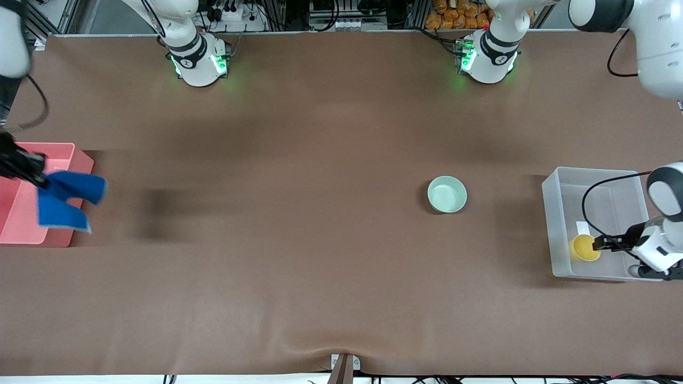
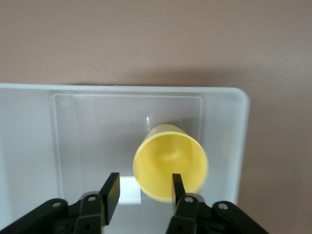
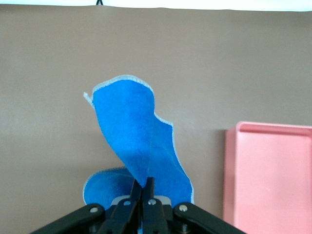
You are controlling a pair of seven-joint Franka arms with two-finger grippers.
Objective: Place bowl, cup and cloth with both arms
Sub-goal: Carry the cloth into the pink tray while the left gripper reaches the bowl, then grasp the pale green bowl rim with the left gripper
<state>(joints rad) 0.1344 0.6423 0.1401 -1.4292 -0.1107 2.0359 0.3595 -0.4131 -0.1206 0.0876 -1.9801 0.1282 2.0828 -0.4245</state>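
Cloth (image 1: 69,200), royal blue, grey-edged, dangling

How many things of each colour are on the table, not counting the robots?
Blue: 1, the cloth
Yellow: 1, the cup
Green: 1, the bowl
Pink: 1, the pink bin
Clear: 1, the clear bin
Total: 5

Left claw (image 2: 144,191) parted above yellow cup (image 2: 170,163) inside clear bin (image 2: 29,141).
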